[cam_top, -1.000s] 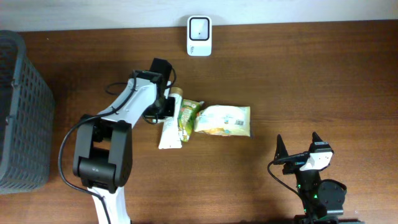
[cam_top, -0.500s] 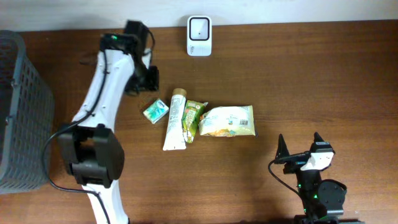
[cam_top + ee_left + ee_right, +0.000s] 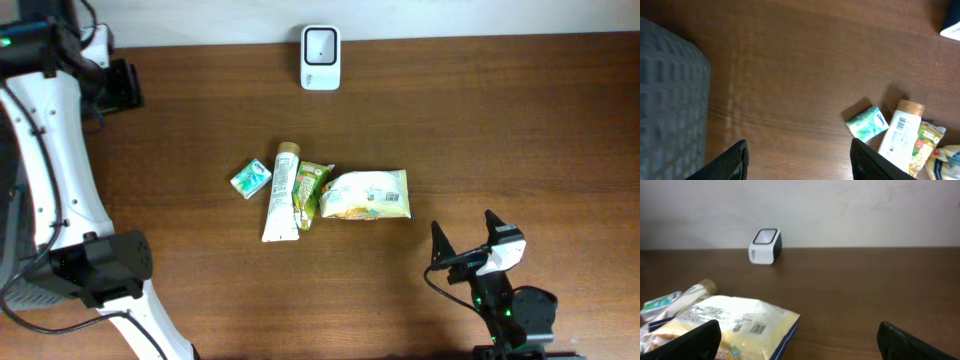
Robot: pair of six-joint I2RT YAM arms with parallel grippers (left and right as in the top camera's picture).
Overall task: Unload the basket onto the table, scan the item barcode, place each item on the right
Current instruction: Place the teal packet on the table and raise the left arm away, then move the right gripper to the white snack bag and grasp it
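The white scanner [image 3: 320,58] stands at the table's far edge; the right wrist view also shows the scanner [image 3: 765,246]. Four items lie mid-table: a small green-white packet [image 3: 250,178], a white tube [image 3: 280,195], a green pouch [image 3: 308,190] and a yellow-white bag [image 3: 368,194]. A barcode [image 3: 757,328] faces up on the bag. My left gripper [image 3: 120,85] is open and empty, high at the far left, away from the items. In its wrist view the left gripper [image 3: 800,162] frames bare wood. My right gripper [image 3: 463,228] is open and empty, near the bag's right end.
A dark grey basket [image 3: 670,100] sits at the left edge of the table, just left of my left gripper. Brown wood stretches between the items and the scanner and over the whole right half.
My left gripper let go of the small packet, which now lies left of the tube, and opened. The left arm swung up and left toward the basket. The right gripper shifted slightly.
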